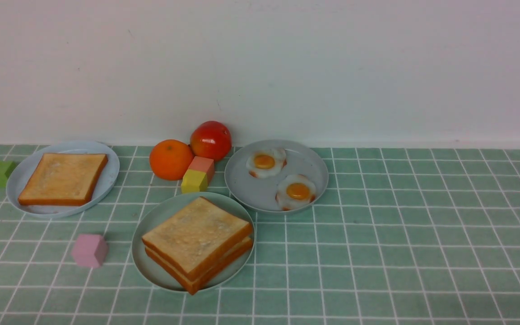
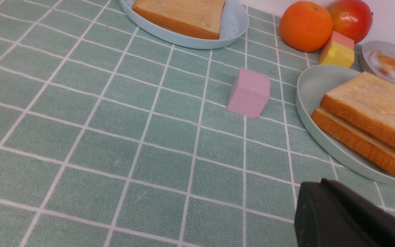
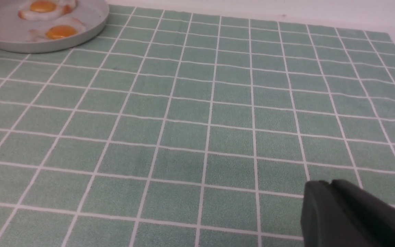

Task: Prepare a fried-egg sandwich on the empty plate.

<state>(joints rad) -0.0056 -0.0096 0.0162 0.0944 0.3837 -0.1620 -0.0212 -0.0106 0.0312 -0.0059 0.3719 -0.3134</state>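
Two square golden toast slices (image 1: 197, 237) lie stacked on the round mint-green plate (image 1: 160, 216) at the front centre; no egg shows between them. The stack (image 2: 372, 113) and plate (image 2: 309, 89) also show in the left wrist view. Two fried eggs (image 1: 265, 161) (image 1: 297, 191) lie on the grey plate (image 1: 251, 180). One toast slice (image 1: 63, 178) lies on the light blue plate (image 1: 106, 155). Neither arm shows in the front view. My left gripper (image 2: 324, 183) is shut and empty, near the mint plate's edge. My right gripper (image 3: 329, 183) is shut and empty over bare cloth, far from the grey plate (image 3: 5, 31).
An orange (image 1: 171, 159) and a red fruit (image 1: 211, 140) sit by the wall, with a coral block (image 1: 202, 166) and a yellow block (image 1: 194, 181) in front. A pink cube (image 1: 89, 249) lies left of the mint plate. A green cube (image 1: 1, 173) is at far left.
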